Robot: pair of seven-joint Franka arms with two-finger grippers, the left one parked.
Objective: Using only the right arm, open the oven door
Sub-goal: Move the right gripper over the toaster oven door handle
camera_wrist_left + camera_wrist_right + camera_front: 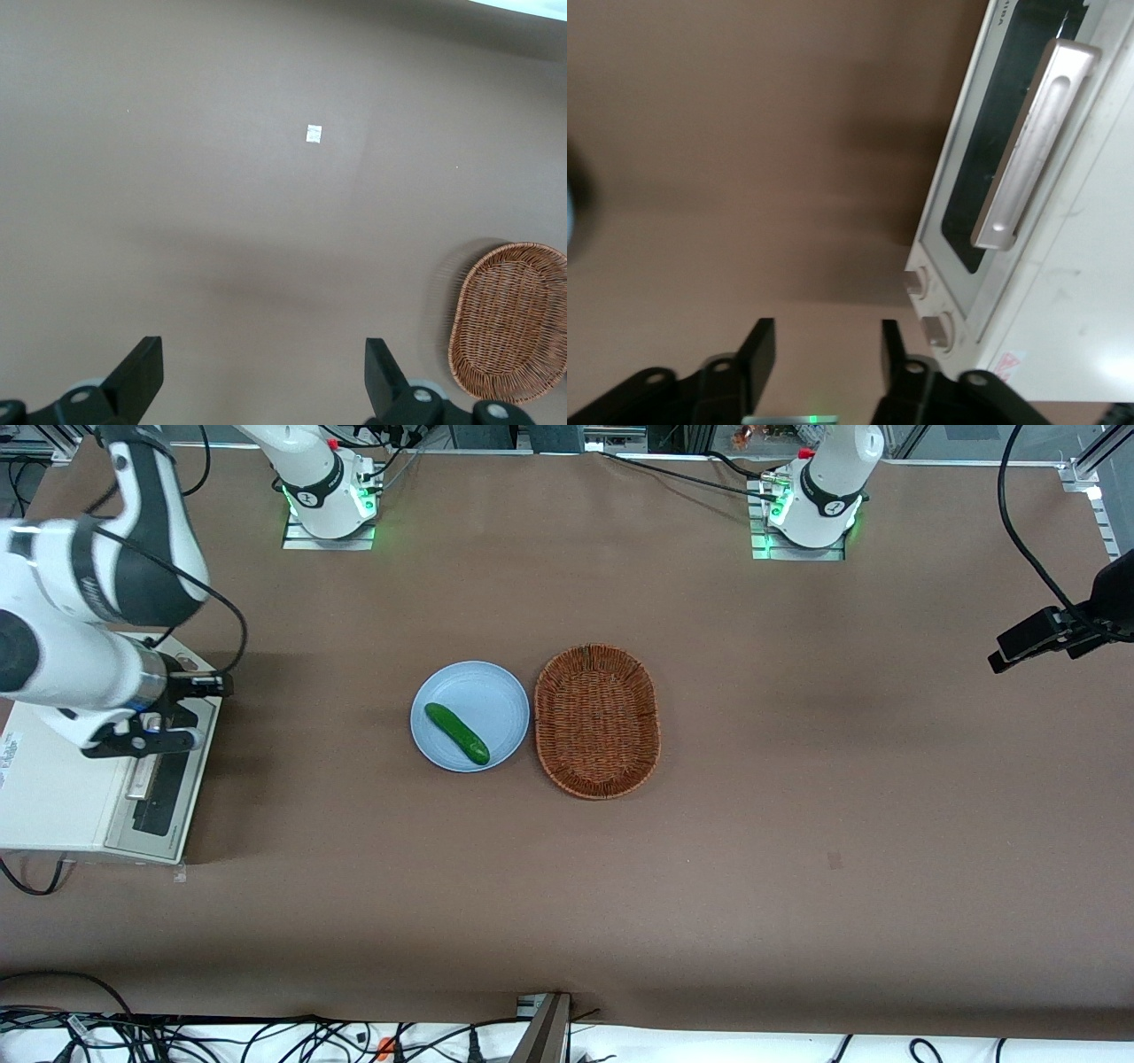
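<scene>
With the gripper (pixel 826 347) hovering above the oven's knob end, fingers apart and empty, and the oven door (pixel 990 168) closed at the working arm's end of the table, centre the fingers across the bar handle (pixel 1031 146) before closing and pulling.

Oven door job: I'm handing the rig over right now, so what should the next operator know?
Gripper: open, holding nothing, above the oven near its knobs, not touching the bar handle.
Oven door: shut, at the working arm's end of the table.
Done: approach only.
Left: grasp the handle, pull the door open.
Cucumber on blue plate beside the wicker basket, mid-table.
</scene>
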